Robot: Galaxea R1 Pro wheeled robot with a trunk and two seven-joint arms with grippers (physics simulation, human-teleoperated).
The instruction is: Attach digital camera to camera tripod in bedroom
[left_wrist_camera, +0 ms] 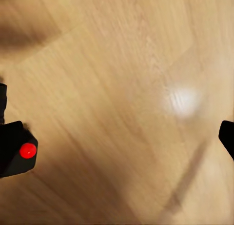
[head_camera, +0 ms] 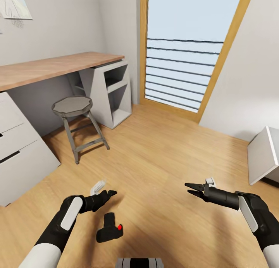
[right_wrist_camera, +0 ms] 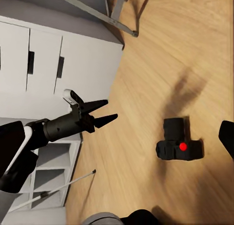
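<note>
The small black chunky digital camera (head_camera: 109, 229) with a red round dot lies on the light wood plank floor (head_camera: 162, 151), close in front of the robot's base and apart from both grippers. All places below are given relative to this camera.

Left gripper (head_camera: 109, 193): just beyond the camera and slightly to its left, hovering above the boards. In the right wrist view its two black fingers (right_wrist_camera: 100, 112) stand apart with nothing between them. In the left wrist view the camera (left_wrist_camera: 14, 147) sits at the frame edge, red dot visible, not between the fingers.

Right gripper (head_camera: 192, 189): well to the right of the camera, at about the same reach as the left one. Its fingers are spread and hold nothing. From its wrist camera the digital camera (right_wrist_camera: 178, 146) is seen whole, resting flat on the boards with its shadow beside it.

Open room: the floor between the two grippers and beyond the camera is bare planking as far as the wood-framed glass door with horizontal rails (head_camera: 186, 54).

Edges: far left of the camera stands the white drawer unit (head_camera: 19, 151); beyond it, the round grey metal-legged stool (head_camera: 75, 116) under the long wooden desk top (head_camera: 54, 66), with a white open shelf support (head_camera: 114, 93) at the desk's end. Far right, a white low cabinet corner (head_camera: 265, 153) juts in.
</note>
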